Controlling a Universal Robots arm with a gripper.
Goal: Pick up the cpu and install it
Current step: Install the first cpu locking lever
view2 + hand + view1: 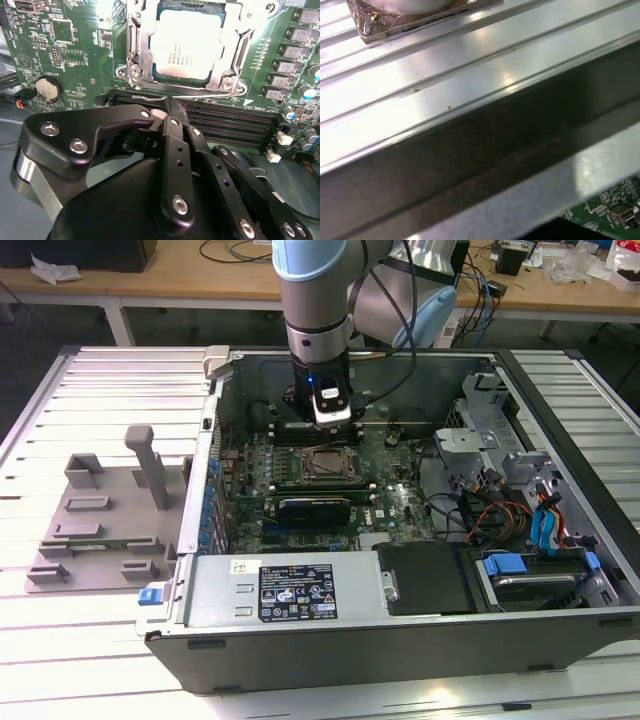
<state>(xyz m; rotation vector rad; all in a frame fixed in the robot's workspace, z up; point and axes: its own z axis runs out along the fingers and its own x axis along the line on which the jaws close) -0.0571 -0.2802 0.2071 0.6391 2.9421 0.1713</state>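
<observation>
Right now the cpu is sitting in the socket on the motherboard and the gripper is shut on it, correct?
Partly. The cpu does sit in the socket, but the gripper is not on it: the second wrist view shows it apart from the chip, over the memory slots.

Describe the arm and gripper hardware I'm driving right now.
The arm is silver-grey metal tubing with pale blue joint caps and a black cable along it. The gripper is matte black, built of linked bars joined by silver screws, on a polished metal ring.
</observation>
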